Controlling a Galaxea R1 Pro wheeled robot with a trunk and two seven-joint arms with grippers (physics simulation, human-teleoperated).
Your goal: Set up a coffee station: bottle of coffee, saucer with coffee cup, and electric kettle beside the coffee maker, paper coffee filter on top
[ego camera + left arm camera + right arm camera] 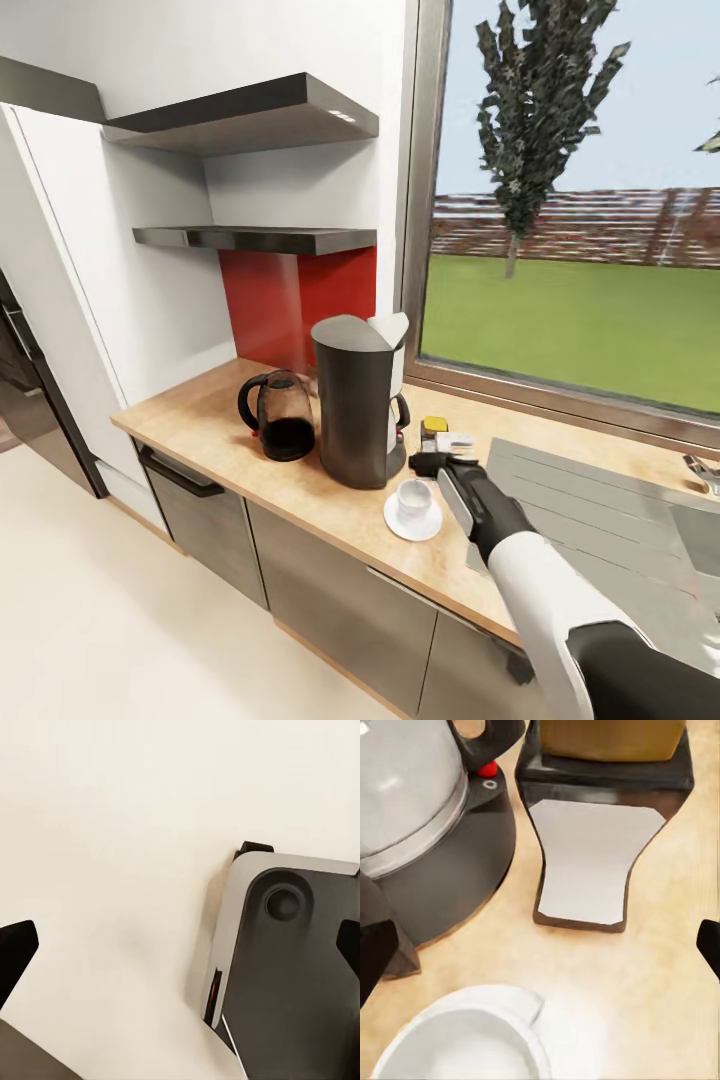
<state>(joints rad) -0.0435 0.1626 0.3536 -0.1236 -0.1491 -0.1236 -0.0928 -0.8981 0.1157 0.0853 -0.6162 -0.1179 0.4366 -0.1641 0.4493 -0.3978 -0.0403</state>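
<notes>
Bottle of coffee (589,847) stands on the counter (300,490): dark body, white label, yellow-orange cap. Right pincer (540,952) spread, empty. Left pincer (180,952) spread.

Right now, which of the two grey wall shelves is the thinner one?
The lower shelf, directly above the red wall panel, is thinner. The upper shelf is a thicker, wedge-shaped board.

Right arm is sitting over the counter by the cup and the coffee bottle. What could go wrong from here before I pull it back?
1. The right gripper hangs low and open beside the coffee cup on its saucer; a sideways sweep could knock the cup off.
2. The bottle of coffee stands upright just ahead of the fingers, so a forward nudge might tip it.
3. The paper coffee filter perches atop the coffee maker; bumping the tower could shake it loose.
</notes>
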